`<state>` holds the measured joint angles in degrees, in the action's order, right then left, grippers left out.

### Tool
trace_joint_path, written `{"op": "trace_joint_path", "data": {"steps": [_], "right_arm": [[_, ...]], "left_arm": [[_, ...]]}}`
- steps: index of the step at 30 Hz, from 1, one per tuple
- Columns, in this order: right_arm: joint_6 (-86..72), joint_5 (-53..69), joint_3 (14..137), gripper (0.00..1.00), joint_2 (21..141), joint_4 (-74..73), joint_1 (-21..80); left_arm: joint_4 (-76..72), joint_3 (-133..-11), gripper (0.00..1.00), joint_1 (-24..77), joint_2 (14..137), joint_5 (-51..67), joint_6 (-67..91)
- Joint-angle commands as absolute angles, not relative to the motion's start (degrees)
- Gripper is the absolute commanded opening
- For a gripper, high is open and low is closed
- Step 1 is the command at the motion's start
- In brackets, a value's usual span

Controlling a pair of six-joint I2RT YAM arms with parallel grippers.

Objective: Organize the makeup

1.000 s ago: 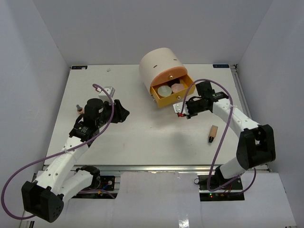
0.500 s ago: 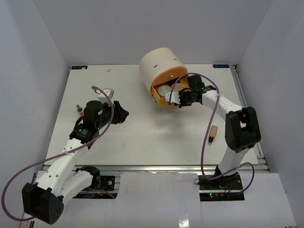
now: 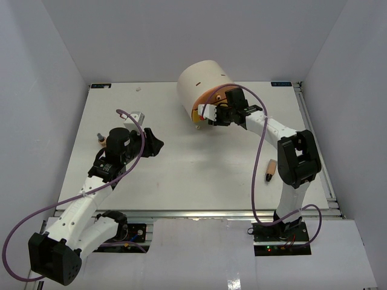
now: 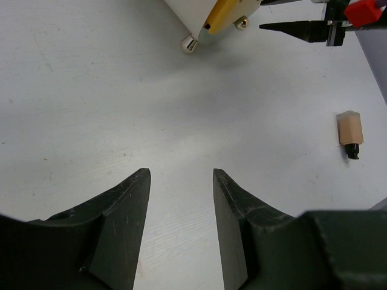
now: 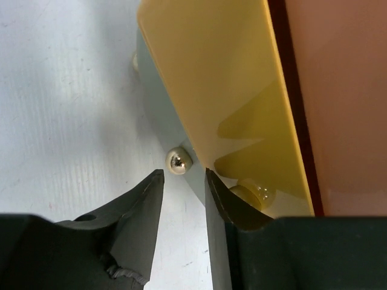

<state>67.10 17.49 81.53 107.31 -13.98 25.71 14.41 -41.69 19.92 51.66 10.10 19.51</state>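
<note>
Pushing with the right gripper, the arm had shut the yellow drawer of the drum; the compact and discs seen inside a second ago were now hidden. Its jaws stood slightly apart, empty, before a knob. The left gripper hovered open, holding nothing. One tube lay on the white desk, between pale grey walls, probably next to store.

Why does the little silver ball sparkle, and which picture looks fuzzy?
Right wrist view: the silver knob sparkles because a bright spot of light bounces off it. The yellow drawer front is very close to the camera, so it looks a bit soft, and it has a darker zigzag patch. Left wrist view: the tan tube looks sharp. Top view: even light, only faint shadows on the table.
</note>
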Motion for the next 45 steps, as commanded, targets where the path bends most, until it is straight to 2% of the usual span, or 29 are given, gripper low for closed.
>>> {"op": "trace_joint_path", "data": {"steps": [1, 10, 15, 19, 22, 26, 28, 32, 37, 45], "right_arm": [[60.7, 15.3, 84.5, 0.42, 107.8, -5.5, 25.8], [49.5, 23.8, 71.5, 0.45, 95.9, -3.6, 25.3], [30.0, 30.8, 63.7, 0.48, 90.2, 1.1, 23.3], [15.0, 32.0, 57.9, 0.53, 89.2, 10.3, 21.3], [9.7, 32.2, 57.0, 0.53, 90.5, 13.7, 20.6], [8.6, 31.0, 58.3, 0.4, 92.7, 15.4, 19.8], [7.8, 29.0, 59.6, 0.27, 93.8, 15.9, 19.5], [2.1, 17.9, 63.2, 0.08, 96.8, 16.4, 19.2], [0.4, 7.8, 67.9, 0.08, 101.4, 15.6, 19.1], [-3.7, 7.2, 73.8, 0.08, 106.8, 18.8, 19.1]], "left_arm": [[12.7, -41.2, 0.58, 19.5, 51.0, 11.1, 18.8], [12.7, -41.2, 0.61, 19.2, 50.6, 11.4, 18.7], [12.6, -41.2, 0.65, 19.1, 50.3, 11.4, 18.7], [12.6, -41.1, 0.68, 19.1, 50.2, 11.3, 18.6], [12.6, -41.0, 0.69, 19.0, 50.3, 11.0, 18.5], [12.6, -41.0, 0.69, 18.9, 50.5, 10.9, 18.5], [12.5, -41.0, 0.69, 18.9, 50.6, 10.9, 18.4], [12.5, -41.0, 0.69, 18.7, 50.6, 11.0, 18.4], [12.4, -41.0, 0.69, 18.6, 50.8, 11.2, 18.4], [12.3, -41.0, 0.69, 18.3, 51.2, 11.2, 18.3]]}}
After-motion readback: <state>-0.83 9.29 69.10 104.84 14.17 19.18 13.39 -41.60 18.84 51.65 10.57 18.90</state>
